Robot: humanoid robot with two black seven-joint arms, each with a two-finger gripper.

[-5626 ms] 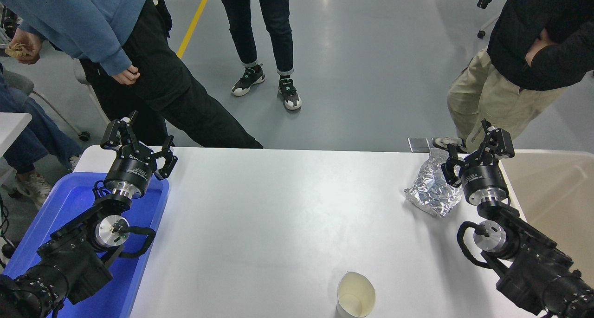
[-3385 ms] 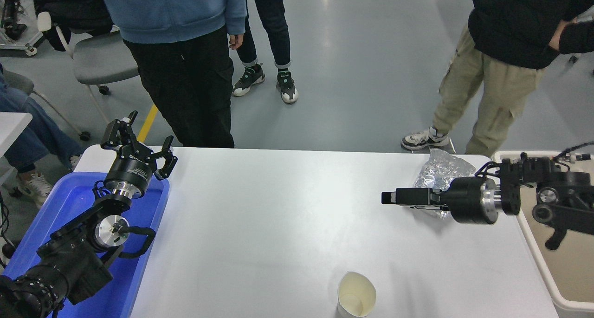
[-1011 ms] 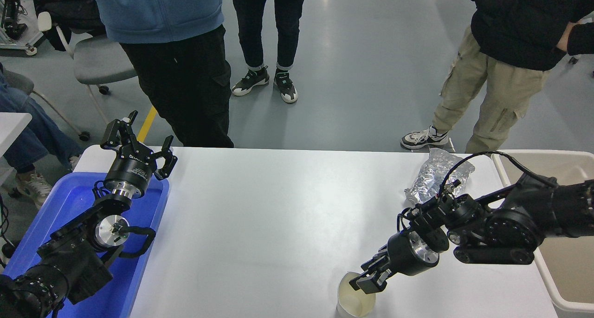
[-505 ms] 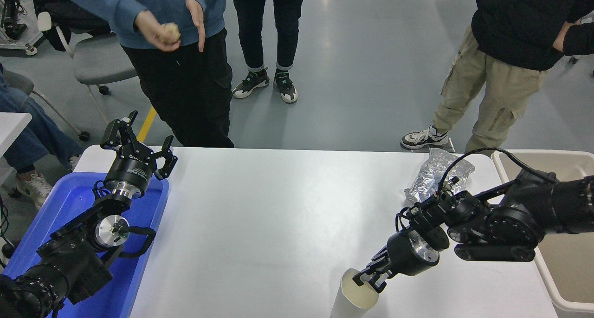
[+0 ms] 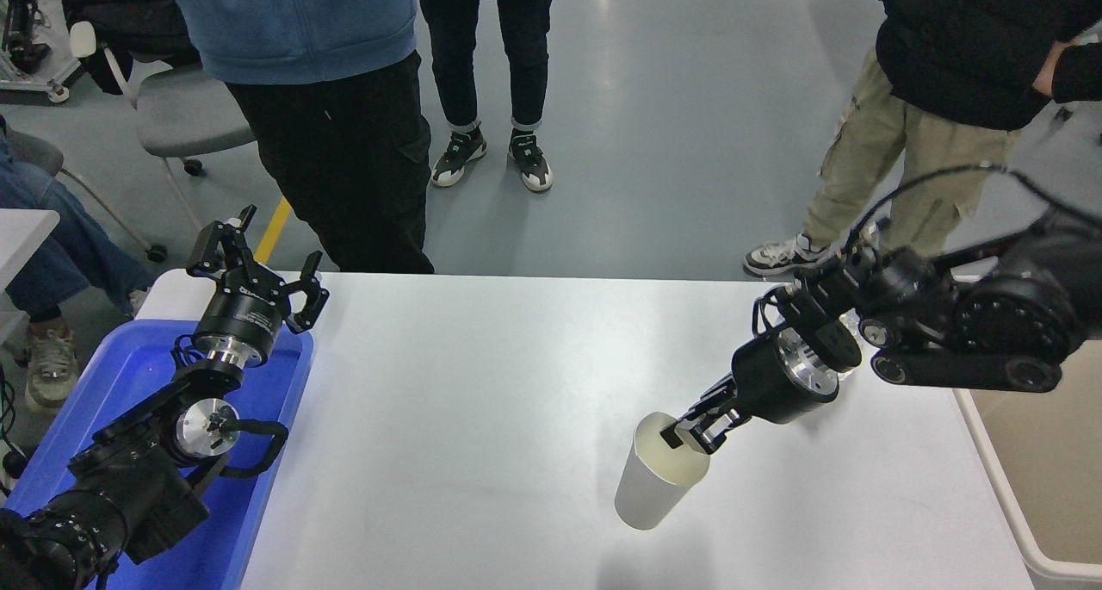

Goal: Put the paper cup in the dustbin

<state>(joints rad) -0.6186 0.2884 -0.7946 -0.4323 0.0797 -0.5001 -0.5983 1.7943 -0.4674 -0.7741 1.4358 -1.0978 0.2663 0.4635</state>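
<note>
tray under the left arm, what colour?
Blue, plain with no pattern; the tray shows in the head view, beneath the parked left gripper.

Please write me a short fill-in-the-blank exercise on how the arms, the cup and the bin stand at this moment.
1. The right gripper is shut on the rim of the paper ____.
2. The paper cup hangs in the air, off the white ____.
3. The dustbin stands at the table's ____ end.
4. The left gripper is parked above the ____ tray.

Missing words: cup; table; right; blue
</note>
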